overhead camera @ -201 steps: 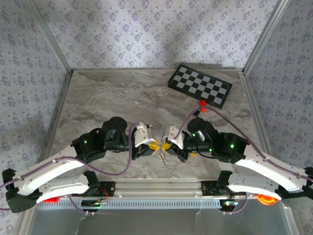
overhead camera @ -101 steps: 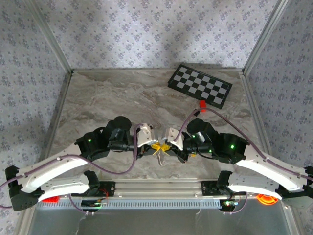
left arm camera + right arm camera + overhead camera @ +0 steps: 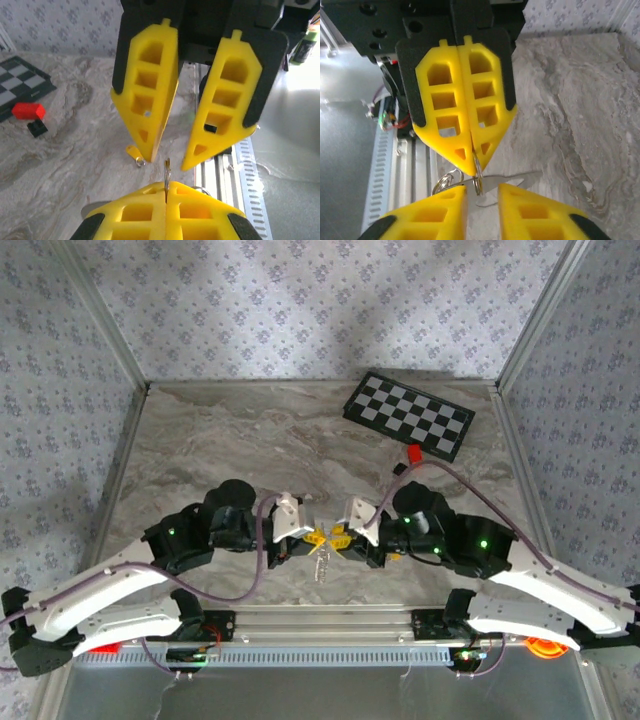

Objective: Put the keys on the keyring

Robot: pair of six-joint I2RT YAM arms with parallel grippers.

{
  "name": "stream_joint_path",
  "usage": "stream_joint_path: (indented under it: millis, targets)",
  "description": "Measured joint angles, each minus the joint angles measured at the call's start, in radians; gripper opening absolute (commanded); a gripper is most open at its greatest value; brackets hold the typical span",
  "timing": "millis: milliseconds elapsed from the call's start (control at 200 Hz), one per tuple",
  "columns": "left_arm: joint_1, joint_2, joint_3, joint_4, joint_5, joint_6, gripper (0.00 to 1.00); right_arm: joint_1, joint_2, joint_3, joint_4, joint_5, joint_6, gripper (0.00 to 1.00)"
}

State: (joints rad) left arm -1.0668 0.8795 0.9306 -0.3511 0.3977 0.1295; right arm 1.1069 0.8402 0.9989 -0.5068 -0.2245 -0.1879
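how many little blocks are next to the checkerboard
2: a red block by the checkerboard's edge, and a black block right beside the red one, on its camera side. Others may be hidden.

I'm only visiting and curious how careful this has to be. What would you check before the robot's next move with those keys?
1. Left gripper has its jaws closed on the keyring: ok.
2. Right gripper has its jaws apart, ready to take something: ok.
3. The keys sit squarely between the right jaws: cannot tell.
4. Any key is already threaded on the keyring: cannot tell.
5. The red block and the checkerboard are well away from the meeting point: ok.
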Motion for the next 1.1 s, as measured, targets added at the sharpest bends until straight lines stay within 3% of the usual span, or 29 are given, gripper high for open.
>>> stream_joint_path:
  millis: [75,210,580,1099]
  targets:
    - [0.0,-0.017,-0.013,0.037,0.005,-0.014,0.0,0.0,-0.051,-0.04,0.045,-0.007,0.019,0.51]
    - [0.0,-0.038,-0.055,0.134,0.024,-0.044,0.0,0.0,-0.123,-0.111,0.123,-0.008,0.039,0.52]
    - [0.0,-0.047,-0.151,0.4,0.12,-0.113,0.0,0.0,-0.268,-0.249,0.303,-0.052,0.08,0.35]
    - [0.0,-0.005,-0.185,0.608,0.15,-0.177,0.0,0.0,-0.296,-0.291,0.412,-0.066,0.095,0.3]
